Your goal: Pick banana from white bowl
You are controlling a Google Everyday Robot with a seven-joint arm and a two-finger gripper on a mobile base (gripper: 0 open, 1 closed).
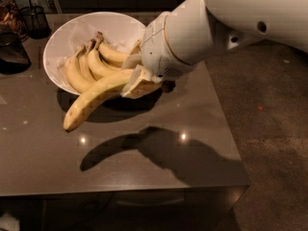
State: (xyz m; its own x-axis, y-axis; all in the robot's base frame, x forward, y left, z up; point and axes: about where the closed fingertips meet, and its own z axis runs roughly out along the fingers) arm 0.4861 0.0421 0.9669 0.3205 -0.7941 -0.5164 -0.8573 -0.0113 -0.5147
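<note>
The white bowl (72, 35) stands at the back left of the grey table (144, 153). Several shorter yellow bananas (91, 64) lie in it. My gripper (139, 81), at the end of the white arm (192, 32), is shut on the long banana (94, 100) at its stem end. The banana is lifted and slants down to the left, its far tip hanging past the bowl's front rim above the table. Its stem tip is hidden inside the gripper.
A dark wire-mesh cup (36, 18) stands at the back left corner, with a dark object (12, 52) beside the bowl's left side. The arm's shadow falls on the table in front. The table's right edge borders a concrete floor (274, 129).
</note>
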